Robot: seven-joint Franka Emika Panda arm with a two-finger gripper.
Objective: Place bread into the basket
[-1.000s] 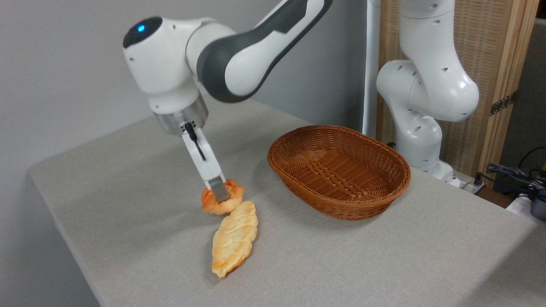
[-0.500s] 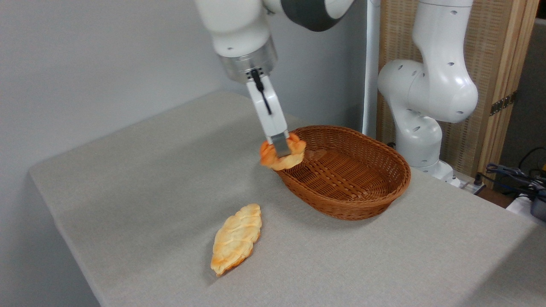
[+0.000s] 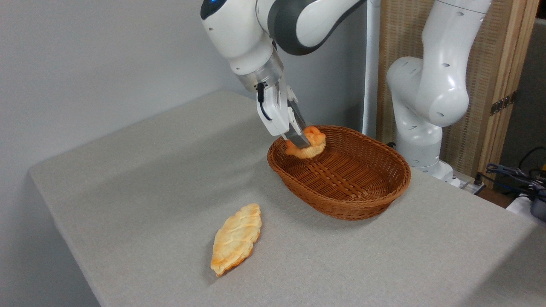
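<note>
The bread, a small round orange-golden bun, hangs over the far left part of the basket, just inside its braided rim. My gripper is shut on the bread, with one grey fingertip across the bun's front and the other finger behind it. The basket is an oval brown wicker one, shallow, standing right of centre on the grey table. Nothing else shows inside the basket.
A longer, paler braided loaf lies on the table near the front, left of the basket. The arm's white base stands behind the basket. Cables lie at the far right beyond the table.
The gripper lifted the bread off the table beside the braided loaf, carried it up and to the right, and now holds it over the basket's inside, slightly lower than half a second ago.
</note>
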